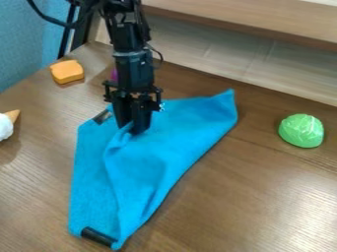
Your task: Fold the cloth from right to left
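Note:
The black gripper hangs down over the upper left part of the blue cloth, low against the fabric. Its tip hides the part of the cloth right behind it. Fabric is bunched into creases just below the gripper. From there a raised fold runs down toward the lower corner, with a flatter strip of cloth along the left. The cloth's upper right corner comes to a point. A black piece lies at the cloth's bottom left corner, and another dark piece at its upper left corner.
A green rounded object sits on the wooden table at the right. An orange bread-shaped toy is at the upper left, a white-and-tan toy at the left edge. Something purple shows behind the arm. A wooden ledge runs along the back.

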Controlling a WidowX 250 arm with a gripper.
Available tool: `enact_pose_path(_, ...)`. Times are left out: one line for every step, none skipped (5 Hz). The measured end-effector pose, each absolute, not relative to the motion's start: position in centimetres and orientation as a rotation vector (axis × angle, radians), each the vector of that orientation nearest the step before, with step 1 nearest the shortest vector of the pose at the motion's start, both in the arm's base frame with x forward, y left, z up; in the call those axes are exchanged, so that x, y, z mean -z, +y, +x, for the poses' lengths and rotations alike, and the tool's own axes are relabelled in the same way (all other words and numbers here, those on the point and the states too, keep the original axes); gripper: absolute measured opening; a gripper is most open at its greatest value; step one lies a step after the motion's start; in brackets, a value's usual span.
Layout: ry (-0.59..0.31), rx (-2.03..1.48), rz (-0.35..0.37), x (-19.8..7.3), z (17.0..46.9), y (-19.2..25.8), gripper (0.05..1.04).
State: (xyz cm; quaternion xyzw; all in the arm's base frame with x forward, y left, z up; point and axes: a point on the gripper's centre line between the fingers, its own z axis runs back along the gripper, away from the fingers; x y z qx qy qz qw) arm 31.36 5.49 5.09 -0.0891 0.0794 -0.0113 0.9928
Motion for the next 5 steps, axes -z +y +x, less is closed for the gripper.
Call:
enact_pose_path(0.179,-0.005,-0.179,-4.6,30.7,5.4,0.824)
enact_pose_path(0.200,-0.020,-0.181,-3.9,29.8,5.7,1.003)
enact_pose_path(0.158,-0.023,-0.171,-5.3,30.0,6.0,1.001)
enact_pose_path(0.114,0.035,-0.164,-7.5,30.8,4.5,0.999)
enact_pose_path(0.045,0.138,-0.120,-10.4,32.1,1.7,0.999)
